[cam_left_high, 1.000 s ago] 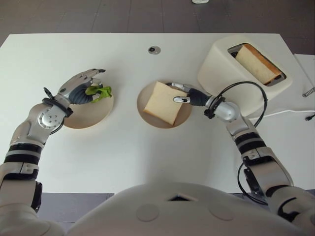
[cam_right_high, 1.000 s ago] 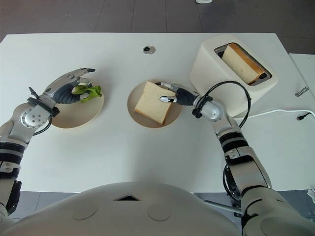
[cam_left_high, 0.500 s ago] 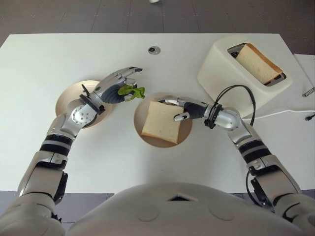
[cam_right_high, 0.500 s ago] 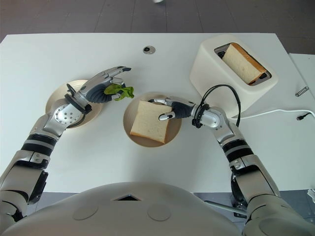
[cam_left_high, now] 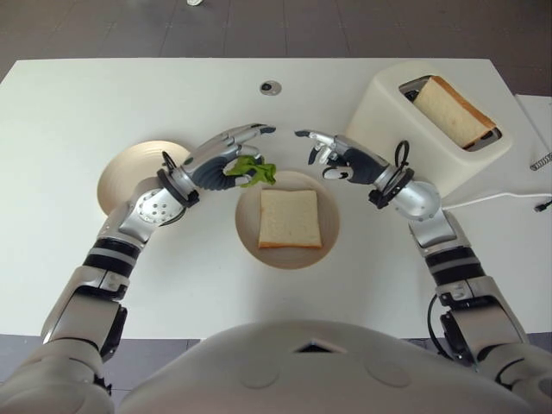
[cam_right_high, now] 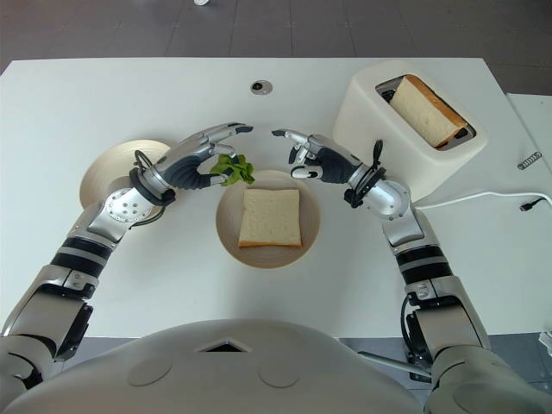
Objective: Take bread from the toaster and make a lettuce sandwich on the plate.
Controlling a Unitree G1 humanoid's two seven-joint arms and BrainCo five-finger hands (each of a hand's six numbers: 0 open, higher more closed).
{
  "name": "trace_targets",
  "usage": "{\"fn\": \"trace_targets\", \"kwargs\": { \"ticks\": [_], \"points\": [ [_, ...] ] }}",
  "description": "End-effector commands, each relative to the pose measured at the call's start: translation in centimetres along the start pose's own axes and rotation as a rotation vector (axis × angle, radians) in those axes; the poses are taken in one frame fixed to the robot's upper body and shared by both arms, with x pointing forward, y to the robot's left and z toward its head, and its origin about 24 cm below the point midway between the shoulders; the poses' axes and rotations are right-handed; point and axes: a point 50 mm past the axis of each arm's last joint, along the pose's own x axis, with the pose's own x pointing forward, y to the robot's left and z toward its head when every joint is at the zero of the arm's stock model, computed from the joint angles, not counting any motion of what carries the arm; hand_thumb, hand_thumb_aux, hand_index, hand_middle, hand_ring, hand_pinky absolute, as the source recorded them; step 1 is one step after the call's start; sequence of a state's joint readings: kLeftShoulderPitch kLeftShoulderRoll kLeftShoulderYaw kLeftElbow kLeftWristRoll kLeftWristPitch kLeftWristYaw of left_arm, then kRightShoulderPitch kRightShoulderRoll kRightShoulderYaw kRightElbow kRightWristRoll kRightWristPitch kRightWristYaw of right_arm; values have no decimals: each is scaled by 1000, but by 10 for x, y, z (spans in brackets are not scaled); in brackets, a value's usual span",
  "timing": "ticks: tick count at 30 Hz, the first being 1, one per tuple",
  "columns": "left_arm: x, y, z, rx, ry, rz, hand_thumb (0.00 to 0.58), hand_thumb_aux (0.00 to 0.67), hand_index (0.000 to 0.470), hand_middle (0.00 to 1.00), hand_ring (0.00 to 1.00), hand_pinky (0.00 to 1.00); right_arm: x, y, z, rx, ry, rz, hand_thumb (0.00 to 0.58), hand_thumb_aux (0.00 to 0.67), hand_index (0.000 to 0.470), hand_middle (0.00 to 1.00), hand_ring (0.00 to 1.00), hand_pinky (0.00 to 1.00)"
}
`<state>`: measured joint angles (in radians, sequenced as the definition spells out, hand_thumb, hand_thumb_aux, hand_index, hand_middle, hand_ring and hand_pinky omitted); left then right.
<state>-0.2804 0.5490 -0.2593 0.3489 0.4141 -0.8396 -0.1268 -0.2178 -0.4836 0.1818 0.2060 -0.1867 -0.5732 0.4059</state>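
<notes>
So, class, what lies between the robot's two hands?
A plate with a slice of bread, in both eye views. The left hand holds lettuce; the right hand holds nothing.

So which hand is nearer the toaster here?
Right. The right hand hovers just beside the toaster, on its left, above the plate's far edge. The left hand, holding lettuce, is across the plate, farther off.

Left hand (cam_left_high: 210,162) pinches lettuce (cam_left_high: 253,172); right hand (cam_left_high: 347,160) hovers slack, holding nothing.
</notes>
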Motion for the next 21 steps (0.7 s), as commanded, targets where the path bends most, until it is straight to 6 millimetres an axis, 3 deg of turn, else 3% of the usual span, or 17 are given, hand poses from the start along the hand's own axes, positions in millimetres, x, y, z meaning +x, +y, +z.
{"fn": "trace_targets", "kwargs": {
  "ticks": [1, 6, 13, 15, 16, 19, 20, 21],
  "points": [
    [-1, 0, 8, -27, -45, 2, 580, 670, 470, 0, 0, 0, -6, -17, -2, 60, 30, -119, 0, 0, 0, 984, 984, 984],
    [12, -29, 25, -97, -128, -101, 580, 670, 470, 0, 0, 0, -6, -35, 6, 127, -20, -242, 0, 0, 0, 980, 980, 980],
    [20, -55, 36, -126, -163, -218, 580, 670, 470, 0, 0, 0, -8, -34, 18, 133, -83, -212, 0, 0, 0, 976, 976, 976],
    [18, -60, 38, -133, -170, -258, 551, 520, 365, 0, 0, 0, -9, -33, 24, 123, -112, -189, 0, 0, 0, 976, 976, 976],
    [17, -62, 38, -134, -168, -270, 500, 420, 295, 0, 0, 0, -9, -32, 27, 120, -127, -181, 0, 0, 0, 976, 976, 976],
    [17, -64, 37, -142, -166, -287, 445, 347, 243, 0, 0, 0, -11, -34, 31, 111, -148, -172, 0, 0, 0, 969, 969, 969],
    [17, -65, 38, -148, -174, -294, 349, 247, 173, 0, 0, 0, -12, -35, 31, 107, -149, -172, 0, 0, 0, 969, 969, 969],
    [17, -66, 40, -154, -181, -300, 87, 53, 37, 0, 0, 0, -12, -36, 31, 105, -149, -172, 0, 0, 0, 965, 965, 965]
  ]
}}
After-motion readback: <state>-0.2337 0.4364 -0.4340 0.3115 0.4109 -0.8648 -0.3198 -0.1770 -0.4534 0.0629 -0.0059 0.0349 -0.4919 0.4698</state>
